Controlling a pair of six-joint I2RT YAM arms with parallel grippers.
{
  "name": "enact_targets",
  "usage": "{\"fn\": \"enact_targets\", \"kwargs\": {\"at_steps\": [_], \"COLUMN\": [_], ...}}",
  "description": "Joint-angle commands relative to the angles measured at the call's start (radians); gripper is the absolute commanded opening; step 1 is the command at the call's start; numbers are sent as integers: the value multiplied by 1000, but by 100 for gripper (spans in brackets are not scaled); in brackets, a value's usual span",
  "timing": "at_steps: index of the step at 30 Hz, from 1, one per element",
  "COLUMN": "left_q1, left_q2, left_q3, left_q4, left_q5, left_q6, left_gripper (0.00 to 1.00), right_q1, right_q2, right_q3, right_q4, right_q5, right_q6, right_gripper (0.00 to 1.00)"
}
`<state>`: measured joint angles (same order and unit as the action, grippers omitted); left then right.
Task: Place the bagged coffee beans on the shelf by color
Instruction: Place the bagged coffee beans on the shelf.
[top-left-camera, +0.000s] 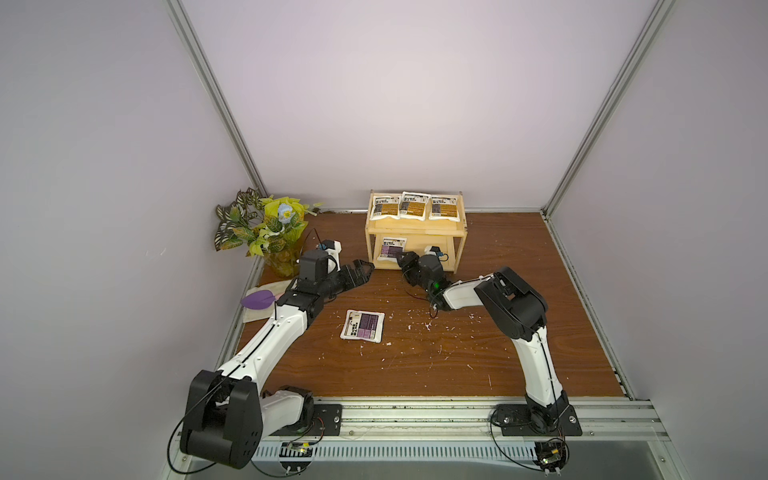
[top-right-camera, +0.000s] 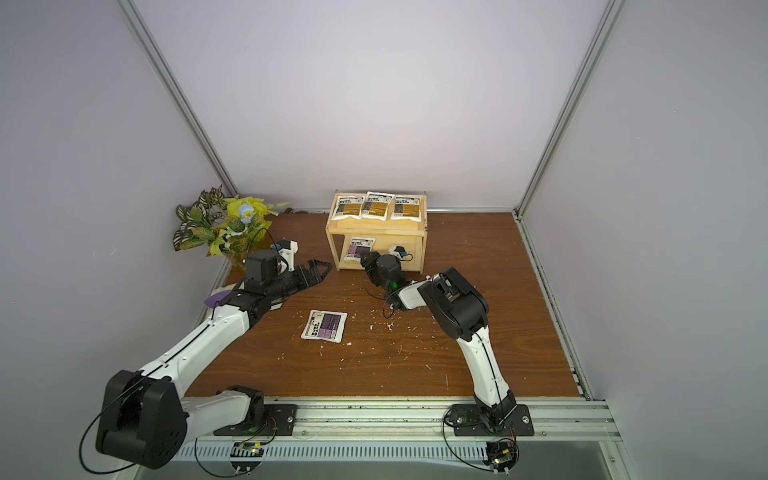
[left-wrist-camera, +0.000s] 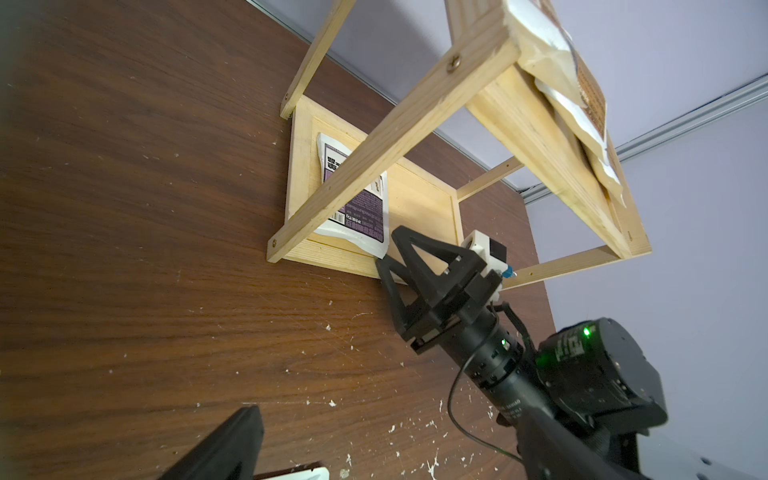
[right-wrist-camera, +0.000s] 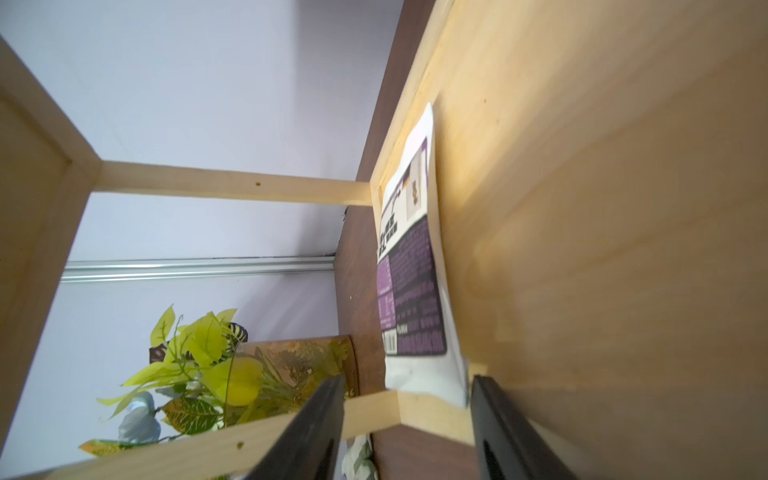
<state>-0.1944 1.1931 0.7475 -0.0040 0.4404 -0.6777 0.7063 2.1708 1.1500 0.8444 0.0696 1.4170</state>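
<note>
View of the sorting at its lower-tier stage. The shelf stands at the far middle of the counter. Three golden-brown pouches fill its top tier side by side. One shelved purple pouch lies flat at the left of the lower tier, its near edge reaching the low front rim. A loose purple pouch lies label-up on the counter, well nearer to me and apart from both arms.

The right gripper sits at the lower tier's front, released: its jaws stand apart, the pouch's near edge just beyond them and nothing clamped. The left gripper is raised well above the counter near the shelf's near left corner, and its jaws stand wide open.

I judge the step in hand to be leaving the shelved purple pouch in place. To do it well, I would back the right gripper straight out toward me, keeping the jaws wide and lifted clear of the rim so neither finger drags the pouch's edge. The free space on the right of the tier should stay open for the loose purple pouch.
</note>
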Motion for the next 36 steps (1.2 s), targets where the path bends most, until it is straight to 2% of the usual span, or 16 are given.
{"fn": "enact_targets", "kwargs": {"at_steps": [1, 9, 16, 24, 30, 36], "left_q1": [13, 14, 13, 13, 11, -16], "left_q2": [-36, -84, -166, -268, -284, -259], "left_q3": [-17, -52, -115, -211, -300, -353], "left_q4": [-14, -72, -195, -315, -296, -254], "left_q5": [-8, -34, -91, -197, -189, -192], "left_q6": [10, 6, -16, -81, -122, -141], "left_gripper": [99, 99, 100, 99, 99, 100], "right_q1": [28, 50, 50, 38, 31, 31], "right_q2": [-110, -261, -370, -511, -534, -562], "right_q3": [-60, -239, -325, -409, -400, -443], "right_q4": [4, 22, -93, -266, -344, -332], "right_q5": [-17, -62, -234, -355, -518, -541], "right_q6": [-38, -60, -175, -361, -440, -436], "right_gripper": [57, 58, 58, 58, 58, 58]}}
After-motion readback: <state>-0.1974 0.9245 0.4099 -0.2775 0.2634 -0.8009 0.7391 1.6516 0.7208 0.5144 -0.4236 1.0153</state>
